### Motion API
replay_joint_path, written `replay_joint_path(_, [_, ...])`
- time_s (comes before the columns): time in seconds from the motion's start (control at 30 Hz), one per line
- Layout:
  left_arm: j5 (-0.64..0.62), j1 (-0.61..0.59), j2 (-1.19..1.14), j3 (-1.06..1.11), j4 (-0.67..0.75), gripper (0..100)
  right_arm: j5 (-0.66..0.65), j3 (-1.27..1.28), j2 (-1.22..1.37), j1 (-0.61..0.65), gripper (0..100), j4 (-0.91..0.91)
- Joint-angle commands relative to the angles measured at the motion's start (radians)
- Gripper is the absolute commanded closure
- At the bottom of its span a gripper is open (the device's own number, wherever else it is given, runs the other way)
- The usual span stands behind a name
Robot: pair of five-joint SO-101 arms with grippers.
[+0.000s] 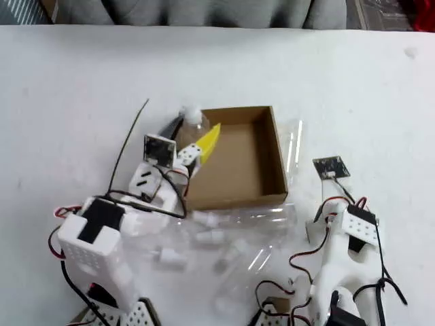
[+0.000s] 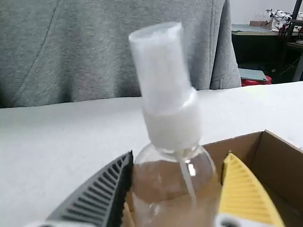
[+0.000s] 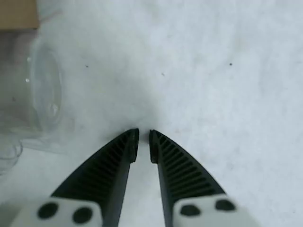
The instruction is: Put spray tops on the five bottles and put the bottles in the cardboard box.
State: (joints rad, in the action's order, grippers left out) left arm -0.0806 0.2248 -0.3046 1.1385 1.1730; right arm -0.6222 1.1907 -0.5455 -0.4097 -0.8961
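Over on the left, a bottle (image 2: 173, 191) is clamped in the left gripper (image 2: 177, 163), pinched between a dark finger (image 2: 102, 196) and a yellow finger (image 2: 244, 194). A white spray top (image 2: 163, 90) is seated on its neck, leaning slightly. The bottle is held at the left wall of the box (image 1: 280, 159), near the far corner, with the yellow finger reaching over the rim.

In front of the box, clear loose bottles (image 1: 251, 221) are seen lying on the table (image 1: 81, 75), and white loose tops (image 1: 211, 238) are scattered among them. One more, the side bottle (image 1: 293, 142), is laid just beside the box's right wall.

To the right, the right gripper (image 3: 143, 142) is held low over bare table. Its fingers are drawn together with only a slit at the tips, and nothing is gripped.
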Motion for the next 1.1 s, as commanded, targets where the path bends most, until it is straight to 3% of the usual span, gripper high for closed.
replay_joint_path(0.0, [-0.014, -0.015, 0.061, -0.003, -0.003, 73, -0.009, -0.011, 0.002, -0.005, 98.1, 0.002])
replay_joint_path(0.87, [-0.011, -0.016, 0.09, 0.002, -0.005, 73, -0.009, -0.011, 0.001, -0.005, 98.1, 0.002])
replay_joint_path(1.07, [-0.011, -0.01, 0.262, 0.072, -0.155, 73, -0.009, -0.011, 0.001, -0.005, 98.1, 0.002])
